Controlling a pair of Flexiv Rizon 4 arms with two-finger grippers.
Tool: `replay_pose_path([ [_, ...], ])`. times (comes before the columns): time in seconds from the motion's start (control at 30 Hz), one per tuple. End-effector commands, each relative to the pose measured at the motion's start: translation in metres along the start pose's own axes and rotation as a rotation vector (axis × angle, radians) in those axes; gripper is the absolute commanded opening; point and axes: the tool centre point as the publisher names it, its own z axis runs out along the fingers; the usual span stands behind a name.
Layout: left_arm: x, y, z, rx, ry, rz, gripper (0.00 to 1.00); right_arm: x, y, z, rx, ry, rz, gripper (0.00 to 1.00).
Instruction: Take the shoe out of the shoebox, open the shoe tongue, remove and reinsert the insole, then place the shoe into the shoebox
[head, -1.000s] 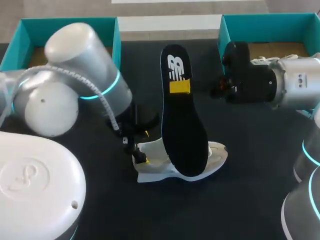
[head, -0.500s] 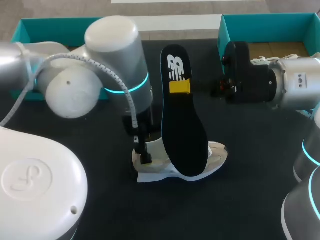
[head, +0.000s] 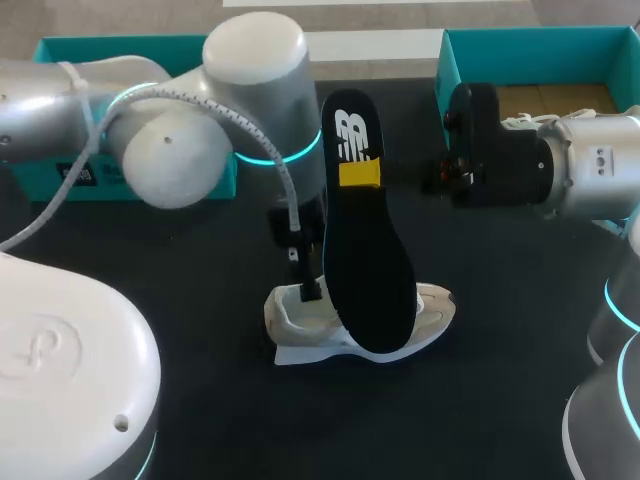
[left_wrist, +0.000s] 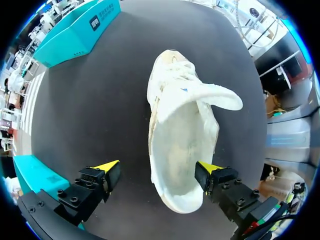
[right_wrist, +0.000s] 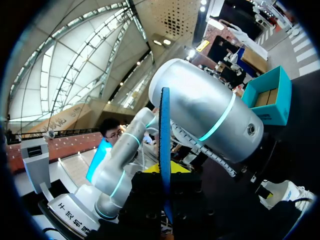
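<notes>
A white shoe (head: 420, 310) sits upright on the dark table, its tongue (left_wrist: 212, 95) folded out. My left gripper (head: 304, 288) hangs open over the shoe's heel end. In the left wrist view the shoe (left_wrist: 182, 145) lies between that gripper's (left_wrist: 159, 169) spread yellow fingertips (left_wrist: 107, 167), one tip close to the shoe's side and the other well clear. The black insole (head: 365, 270) stands upright above the shoe. My right gripper (head: 360, 173) is shut on its upper part. In the right wrist view the insole (right_wrist: 165, 145) shows edge-on between that gripper's (right_wrist: 162, 172) fingers.
A teal shoebox (head: 540, 45) stands at the back right behind my right arm (head: 520, 165). Another teal box part (head: 130, 50) is at the back left, half hidden by my left arm (head: 200, 150). Bare dark table (head: 400, 420) lies in front of the shoe.
My left arm has swung rightward and away, bringing its open gripper from the heel's left side to over the heel. The right arm and insole have not moved.
</notes>
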Motion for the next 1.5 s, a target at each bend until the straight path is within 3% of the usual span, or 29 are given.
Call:
replay_pose_path([
  [0.03,-0.01,-0.018,0.018,-0.041,0.008,-0.013,0.82,0.0,0.0,0.002,-0.001,-0.003,0.002,0.0],
  [0.07,-0.012,-0.02,0.021,-0.046,0.012,-0.02,0.71,0.0,0.0,0.002,-0.001,-0.003,0.002,0.0],
  [0.17,-0.014,-0.025,0.031,-0.054,0.022,-0.021,0.53,0.0,0.0,0.002,-0.001,-0.003,0.002,0.0],
  [0.3,-0.014,-0.029,0.042,-0.058,0.034,-0.027,0.45,0.0,0.0,0.002,-0.001,-0.003,0.002,0.0],
  [0.8,-0.008,-0.035,0.065,-0.048,0.101,-0.027,0.33,0.0,0.0,0.002,-0.001,-0.003,0.002,0.0],
  [0.93,-0.007,-0.032,0.069,-0.046,0.121,-0.021,0.16,0.0,0.0,0.002,-0.001,-0.003,0.002,0.0],
  [0.97,-0.006,-0.032,0.071,-0.047,0.127,-0.017,0.05,0.0,0.0,0.002,-0.001,-0.003,0.002,0.0],
  [1.0,-0.005,-0.032,0.071,-0.042,0.138,-0.008,0.0,0.0,0.0,0.002,-0.001,-0.003,0.002,0.0],
  [1.13,-0.003,-0.029,0.069,-0.026,0.187,0.064,0.0,0.0,0.0,0.002,-0.001,-0.003,0.002,0.0],
  [1.3,-0.008,-0.028,0.055,0.028,0.418,0.29,0.0,0.0,0.0,0.002,-0.001,-0.003,0.002,0.0],
  [1.4,-0.013,-0.031,0.043,0.006,0.56,0.487,0.0,0.0,0.0,0.002,-0.001,-0.003,0.002,0.0],
  [1.5,-0.017,-0.034,0.031,-0.089,0.644,0.664,0.0,0.0,0.0,0.002,-0.001,-0.003,0.002,0.0],
])
